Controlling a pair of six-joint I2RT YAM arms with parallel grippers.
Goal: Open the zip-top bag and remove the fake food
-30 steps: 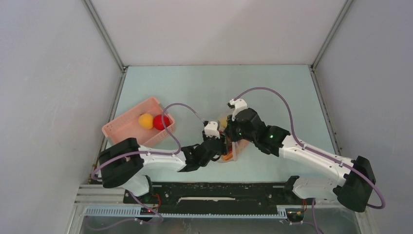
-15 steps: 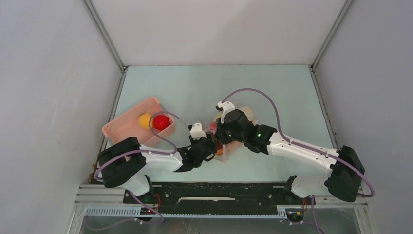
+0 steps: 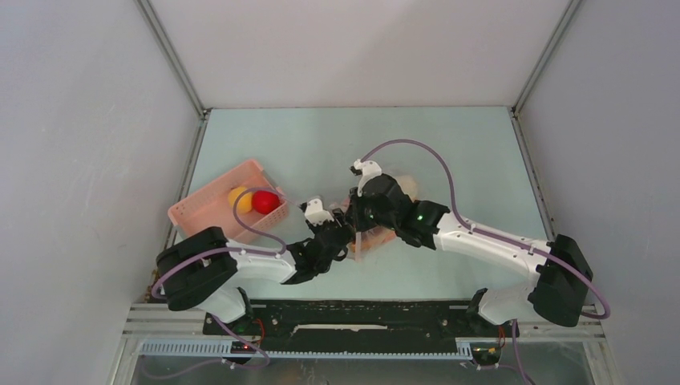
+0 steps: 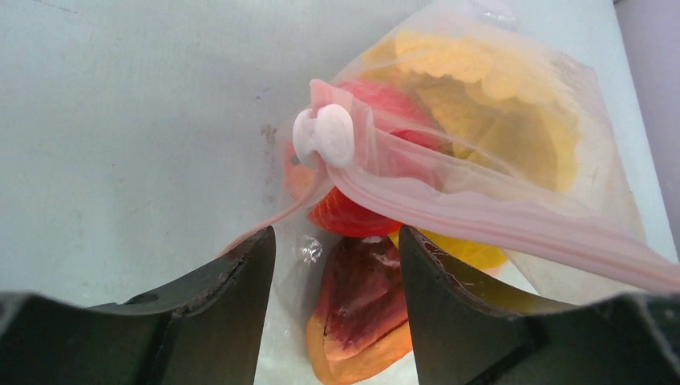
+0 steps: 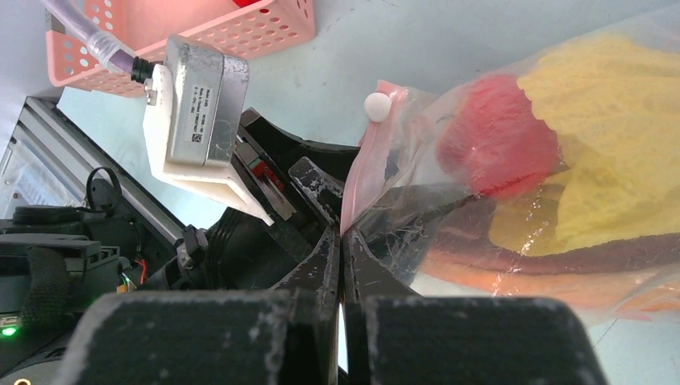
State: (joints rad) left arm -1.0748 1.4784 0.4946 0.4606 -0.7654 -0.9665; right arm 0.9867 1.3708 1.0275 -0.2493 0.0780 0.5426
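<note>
On pale surface (image 3: 449, 144), pinches zip-top bag (image 4: 497, 120) by zip strip (image 4: 497, 216) in right pincer (image 5: 343, 234), holds left pincer (image 4: 333, 273) wide just short of slider (image 4: 323, 136).

You're working in a robot lab test cell, not a home or shop. Plain grey panels (image 3: 353, 48) box in a pale green table (image 3: 321, 144) on the left, far and right, joined by metal frame posts (image 3: 172, 60). A left arm (image 3: 257, 263) and right arm (image 3: 497, 245) are bolted to a black rail (image 3: 401, 309) at the near edge. A slotted cable duct (image 3: 321, 350) sits nearer still, purple cables (image 3: 405, 142) loop above, and toy fruit (image 3: 257, 200) lies in a pink basket (image 3: 208, 210).
</note>
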